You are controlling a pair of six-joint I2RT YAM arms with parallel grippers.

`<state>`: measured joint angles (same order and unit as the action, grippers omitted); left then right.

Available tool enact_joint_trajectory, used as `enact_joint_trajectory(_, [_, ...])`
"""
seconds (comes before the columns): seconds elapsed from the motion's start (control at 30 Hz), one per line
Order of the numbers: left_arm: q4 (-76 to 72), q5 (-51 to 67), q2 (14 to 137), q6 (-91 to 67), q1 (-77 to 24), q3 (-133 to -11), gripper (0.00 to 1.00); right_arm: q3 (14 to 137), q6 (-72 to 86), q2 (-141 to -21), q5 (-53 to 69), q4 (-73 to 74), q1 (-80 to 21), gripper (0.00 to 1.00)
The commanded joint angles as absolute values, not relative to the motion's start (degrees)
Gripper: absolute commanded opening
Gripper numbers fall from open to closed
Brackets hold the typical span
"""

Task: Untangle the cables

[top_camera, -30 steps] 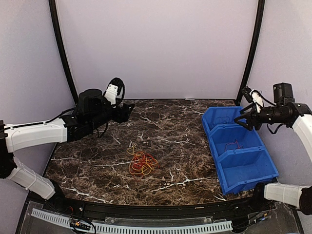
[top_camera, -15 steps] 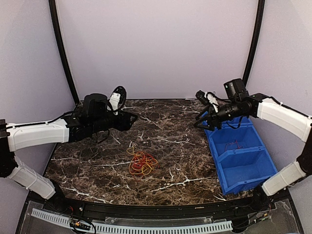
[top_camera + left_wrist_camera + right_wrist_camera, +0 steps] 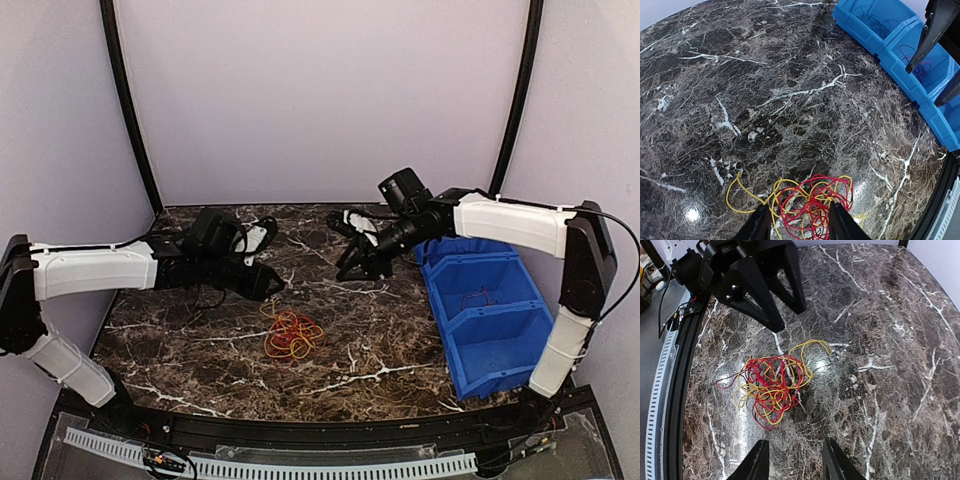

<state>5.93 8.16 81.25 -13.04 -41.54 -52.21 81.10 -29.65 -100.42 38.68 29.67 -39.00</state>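
The cables (image 3: 291, 334) lie as one knotted bundle of red and yellow wires on the dark marble table; they show in the left wrist view (image 3: 812, 206) and the right wrist view (image 3: 771, 386) too. My left gripper (image 3: 268, 287) is open and empty, hovering just above the bundle's far-left side; in its own view the left gripper (image 3: 796, 224) has its tips on either side of the tangle. My right gripper (image 3: 352, 270) is open and empty, above the table to the bundle's far right, and the right gripper (image 3: 794, 460) is well apart from the wires.
A blue three-compartment bin (image 3: 487, 305) stands along the table's right edge, with thin wires in its middle and far compartments (image 3: 887, 22). The left gripper's fingers (image 3: 755, 295) show in the right wrist view. The table's front rail (image 3: 300, 430) runs along the near edge.
My right arm has swung left from over the blue bin to above the table's middle. My left gripper has moved right and down toward the cable bundle. The bundle has not moved.
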Motion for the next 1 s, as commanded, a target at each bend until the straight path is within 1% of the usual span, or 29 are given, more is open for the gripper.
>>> enact_joint_trajectory(0.0, [18.3, 10.6, 87.9, -8.5, -41.8, -59.1, 0.45, 79.3, -29.7, -100.8, 38.9, 28.4, -42.5, 0.38])
enact_joint_trajectory(0.1, [22.3, 11.1, 91.7, -7.5, -42.0, -63.3, 0.46, 75.6, -29.5, -99.5, 39.6, 27.2, -44.6, 0.38])
enact_joint_trajectory(0.2, [23.9, 12.9, 95.2, -6.3, -42.3, -64.9, 0.41, 73.3, -29.6, -99.2, 39.1, 25.8, -46.1, 0.38])
enact_joint_trajectory(0.27, [24.9, 13.0, 97.0, -6.0, -42.4, -66.0, 0.4, 71.3, -29.2, -98.5, 38.3, 23.4, -46.5, 0.37])
enact_joint_trajectory(0.43, [25.8, 12.6, 98.8, -5.2, -42.7, -66.6, 0.44, 69.8, -28.8, -97.5, 37.6, 21.4, -46.6, 0.36])
enact_joint_trajectory(0.63, [24.0, 13.2, 100.4, -4.8, -42.7, -66.7, 0.43, 69.9, -29.3, -97.9, 37.4, 21.8, -46.6, 0.36])
enact_joint_trajectory(0.8, [22.9, 12.7, 102.9, -4.5, -42.8, -68.6, 0.35, 69.8, -29.7, -97.6, 37.0, 22.1, -46.6, 0.36])
enact_joint_trajectory(0.97, [22.3, 13.4, 104.5, -4.0, -42.8, -69.7, 0.19, 69.8, -29.9, -97.7, 36.8, 22.3, -46.6, 0.36])
